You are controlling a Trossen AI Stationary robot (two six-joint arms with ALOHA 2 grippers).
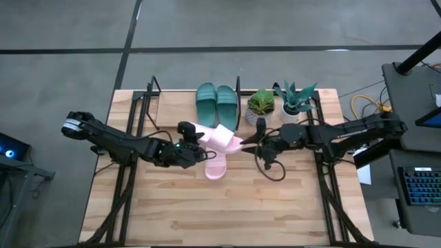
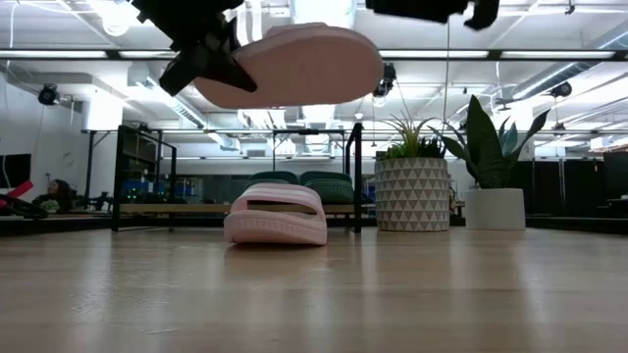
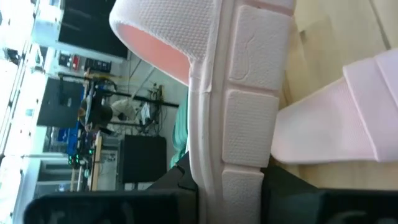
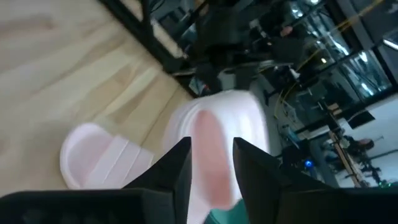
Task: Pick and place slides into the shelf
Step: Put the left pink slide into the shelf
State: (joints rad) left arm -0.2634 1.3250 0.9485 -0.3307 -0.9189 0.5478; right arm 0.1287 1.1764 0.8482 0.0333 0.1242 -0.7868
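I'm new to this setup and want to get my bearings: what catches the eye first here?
A pink slide hangs in the air above the table's middle, gripped by the left end effector, with the right end effector open close beside it. Below it a second pink slide lies on the wood. Behind, two green slides already sit in the shelf, next to two potted plants.

This is a robotics lab or workshop in an open industrial hall. The pale butcher-block wooden tabletop (image 1: pixel 227 213) stands on a bare grey concrete floor (image 1: pixel 62 62) marked with dark lines. To the outer side of the right tool (image 1: pixel 249 140) sit a black computer keyboard (image 1: pixel 422 187) and coiled yellow cable (image 1: pixel 365 105). Beyond the tools, rows of long ceiling strip lights (image 2: pixel 549 54), exposed ducts and black equipment racks (image 2: pixel 147 167) fill the room.
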